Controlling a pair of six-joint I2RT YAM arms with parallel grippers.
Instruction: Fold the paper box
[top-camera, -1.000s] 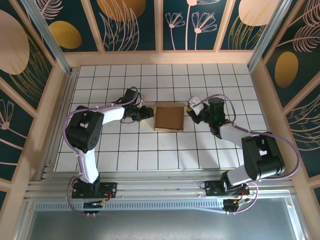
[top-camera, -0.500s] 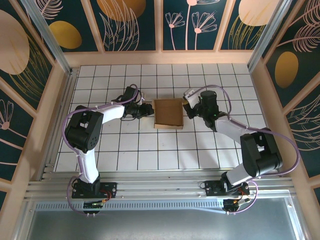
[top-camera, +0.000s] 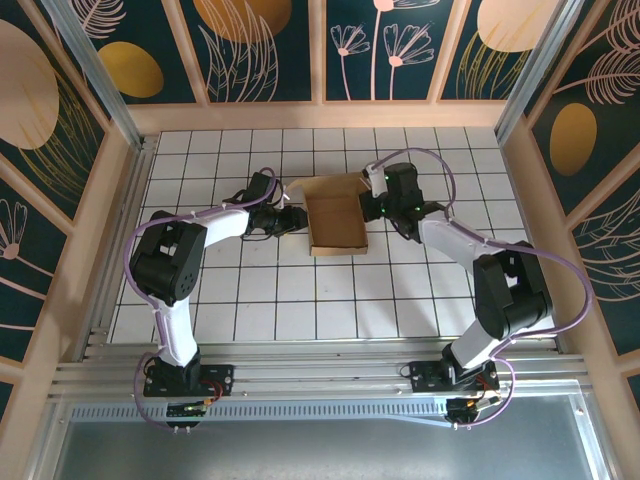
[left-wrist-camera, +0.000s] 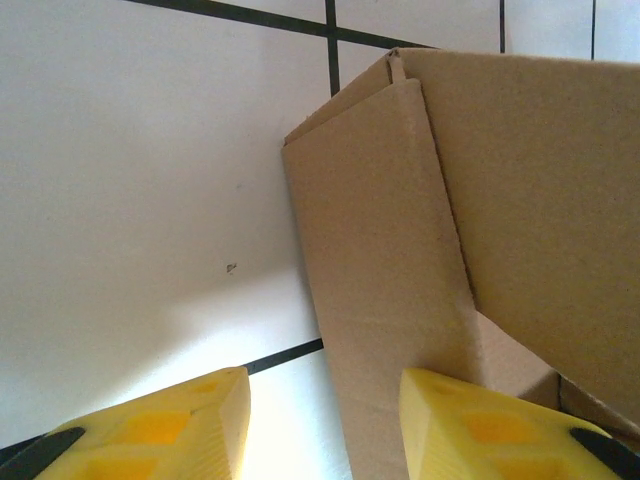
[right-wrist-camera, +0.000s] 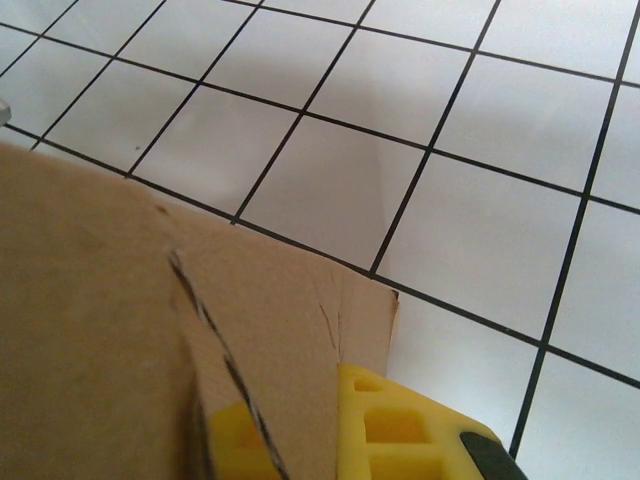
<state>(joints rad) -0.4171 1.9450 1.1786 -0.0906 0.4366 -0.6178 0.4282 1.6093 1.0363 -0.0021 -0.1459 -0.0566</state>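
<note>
The paper box is a brown cardboard tray with raised walls, lying open in the middle of the tiled table, and a flap sticks out at its far side. My left gripper sits at the box's left wall. Its yellow fingers stand open, with the wall leaning against the right finger. My right gripper is at the box's right wall. In the right wrist view it is shut on a cardboard panel pinched between the yellow pads.
White tiles with black lines surround the box. A wooden rim and patterned walls enclose the table on three sides. The arm bases stand on the metal rail at the near edge.
My right gripper has moved away from the bases and leftward along the box's right wall. The box has shifted slightly farther away and its far flap now sticks out. The left gripper has barely moved.
</note>
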